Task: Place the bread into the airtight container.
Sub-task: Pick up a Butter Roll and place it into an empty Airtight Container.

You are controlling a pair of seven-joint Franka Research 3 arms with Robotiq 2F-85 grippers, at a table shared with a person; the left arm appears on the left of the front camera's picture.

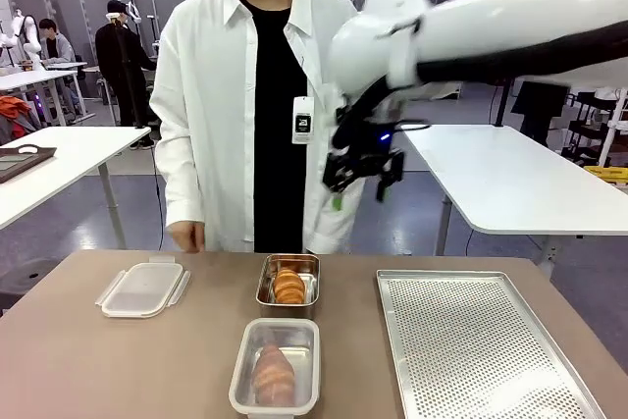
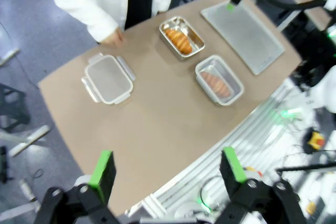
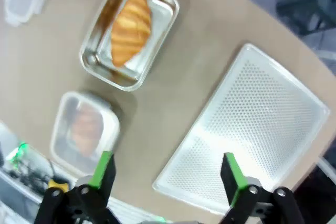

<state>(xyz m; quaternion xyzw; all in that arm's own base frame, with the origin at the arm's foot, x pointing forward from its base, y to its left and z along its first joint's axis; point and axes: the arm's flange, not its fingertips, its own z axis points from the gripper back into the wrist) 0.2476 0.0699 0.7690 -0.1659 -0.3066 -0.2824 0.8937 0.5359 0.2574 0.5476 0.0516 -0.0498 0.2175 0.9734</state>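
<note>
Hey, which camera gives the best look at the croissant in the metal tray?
The right wrist view: it looks straight down on the croissant, large and sharp. The front view shows it small and foreshortened; the left wrist view shows it far off.

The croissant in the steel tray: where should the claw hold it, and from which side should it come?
Grip the croissant across its thick middle, coming straight down from above. It lies flat and lengthwise in the steel tray, whose raised walls block a sideways approach. The tapered ends give less to hold. The right claw, open and high above the table, probably suits this best.
</note>
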